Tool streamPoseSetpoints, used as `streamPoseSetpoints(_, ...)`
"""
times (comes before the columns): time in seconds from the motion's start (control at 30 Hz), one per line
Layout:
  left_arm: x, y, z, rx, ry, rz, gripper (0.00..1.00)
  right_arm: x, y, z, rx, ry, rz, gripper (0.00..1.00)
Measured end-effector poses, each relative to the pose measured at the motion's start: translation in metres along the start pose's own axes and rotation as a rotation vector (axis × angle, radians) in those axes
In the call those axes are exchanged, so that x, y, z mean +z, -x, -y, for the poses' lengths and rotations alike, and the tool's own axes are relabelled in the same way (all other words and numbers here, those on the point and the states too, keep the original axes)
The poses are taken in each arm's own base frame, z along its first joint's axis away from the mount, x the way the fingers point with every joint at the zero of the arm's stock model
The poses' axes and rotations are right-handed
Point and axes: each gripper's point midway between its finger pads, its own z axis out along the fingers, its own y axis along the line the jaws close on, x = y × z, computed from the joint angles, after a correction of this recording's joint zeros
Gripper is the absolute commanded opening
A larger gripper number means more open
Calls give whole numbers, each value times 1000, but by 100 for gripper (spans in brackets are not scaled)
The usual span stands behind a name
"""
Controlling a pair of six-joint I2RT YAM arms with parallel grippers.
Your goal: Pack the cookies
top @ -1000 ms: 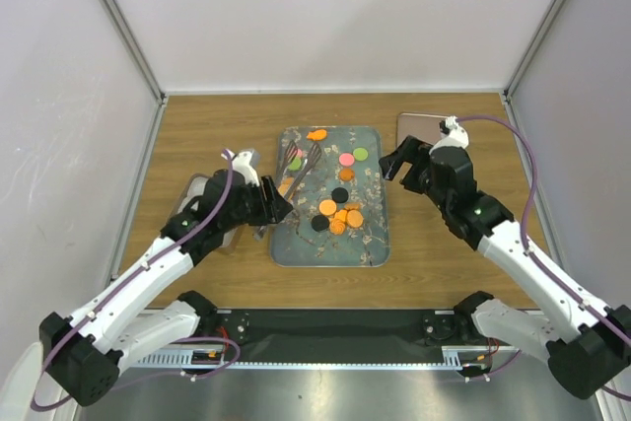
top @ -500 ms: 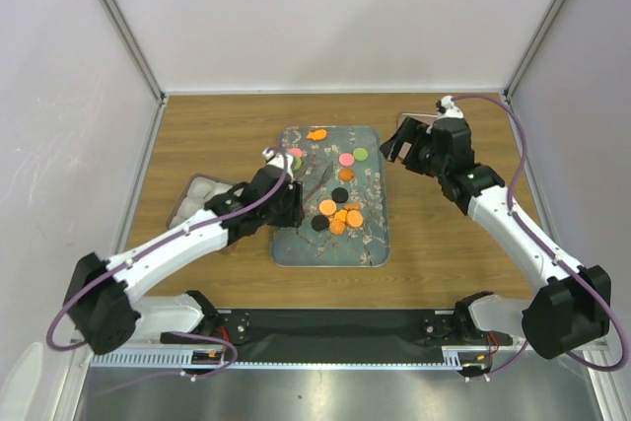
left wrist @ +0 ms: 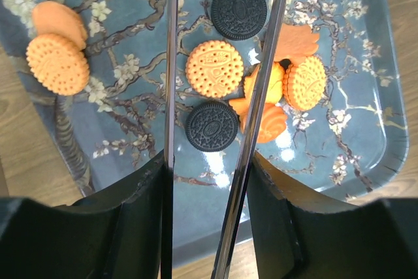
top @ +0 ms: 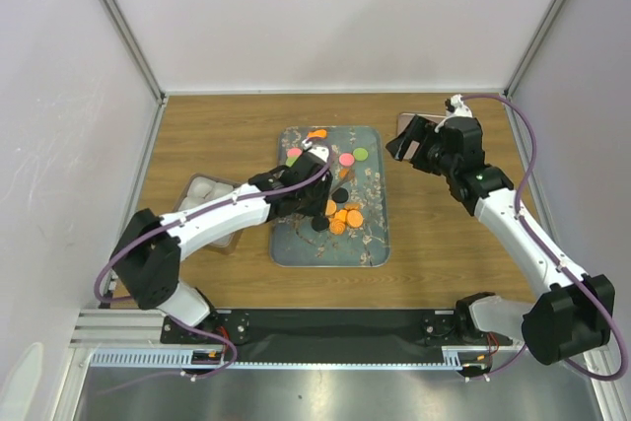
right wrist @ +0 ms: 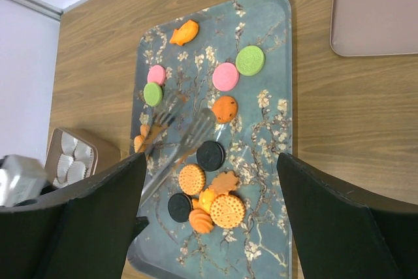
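**A:** How is the light from overhead?

**B:** Bright and even, coming from above. The white walls point(top: 325, 17) wash out pale, and the arms throw only faint, soft shadows on the wooden surface point(top: 217, 125). The frame posts point(top: 126, 32) lean outward toward the corners, a wide-lens bend.

**A:** Any glare?

**B:** In the left wrist view, small white hotspots sit on the glossy tray point(left wrist: 346, 83), and the tongs point(left wrist: 171, 83) mirror its pattern. The cookies point(left wrist: 214, 68) are crisp, with their embossing readable.

**A:** What is soft?

**B:** The left end effector point(left wrist: 208, 161) is a black, detailless mass at the near edge. The right end effector point(right wrist: 210, 158) is dark too, with blurred outlines in its view's near corners.
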Motion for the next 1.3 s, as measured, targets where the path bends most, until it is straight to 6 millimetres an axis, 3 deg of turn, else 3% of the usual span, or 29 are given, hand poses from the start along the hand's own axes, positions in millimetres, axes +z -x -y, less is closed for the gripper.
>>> streamPoseSetpoints(0.37, 22, -3, 11, 48, 11, -45, 53, -2, -4, 2, -13, 3, -7, 88)
streamPoseSetpoints(0.77, 41, -13, 8, 60, 44, -88, 54, -2, -7, 2, -14, 7, -16, 88)
streamPoseSetpoints(1.3, 45, -16, 8, 60, 49, -100, 51, -1, -11, 4, -13, 5, -26, 88)
